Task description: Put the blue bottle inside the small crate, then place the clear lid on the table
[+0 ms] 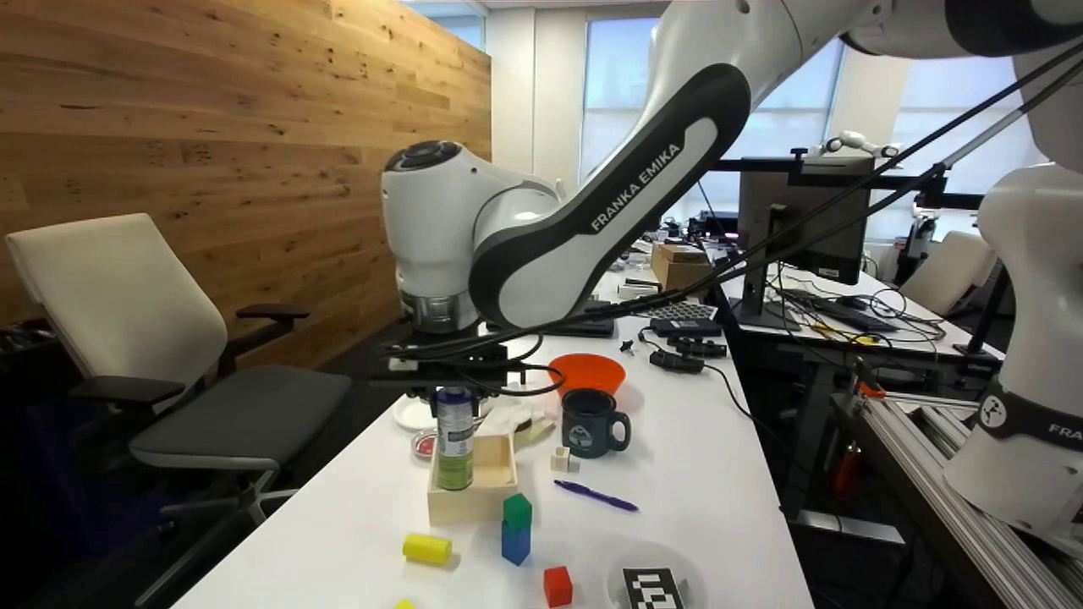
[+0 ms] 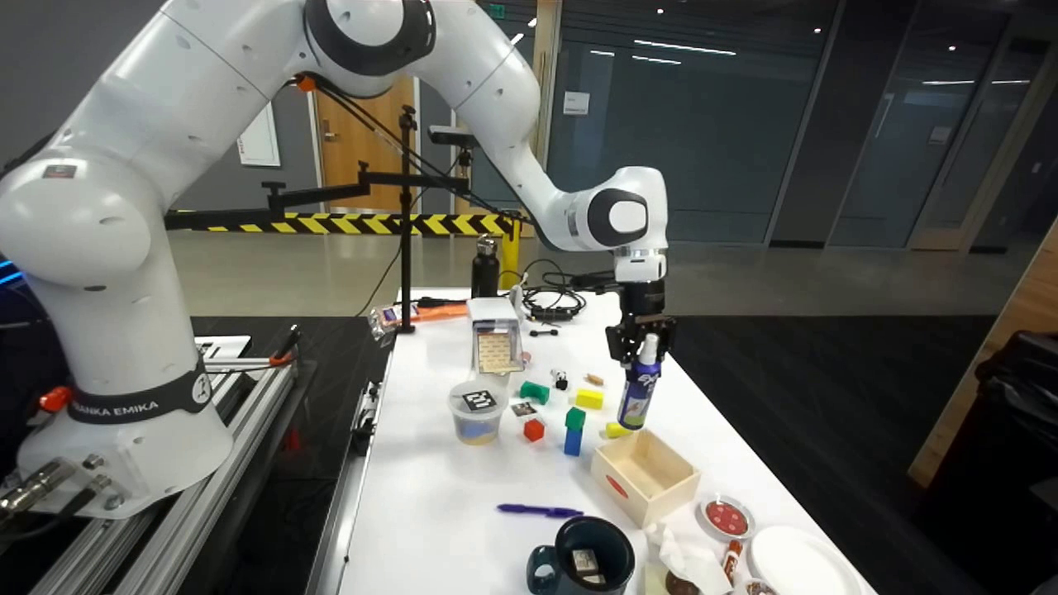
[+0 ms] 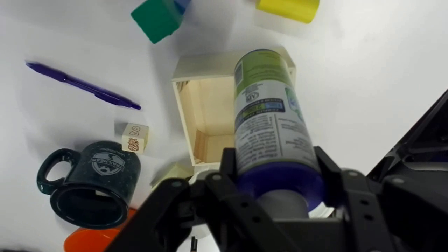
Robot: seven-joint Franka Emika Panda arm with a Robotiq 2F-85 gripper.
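Long white desk [image 1: 711,507], wood-panelled wall [image 1: 254,144] alongside in an exterior view. Bottle [image 3: 274,129], one: blue top, green base, tilted, grasped by its upper end in my pincer [image 3: 274,159]. Position: above the crate [image 1: 479,510], the wrist view showing it across part of the opening. The crate, one: pale wood, open-topped, standing on the desk. Nearby I list: dark mug [image 1: 584,437], upright, just beside an orange bowl [image 1: 585,372]; purple pen [image 1: 596,496]; yellow cylinder [image 1: 427,549] on its side; green block [image 1: 518,512] stacked on a blue block [image 1: 515,544]; red block [image 1: 557,586].
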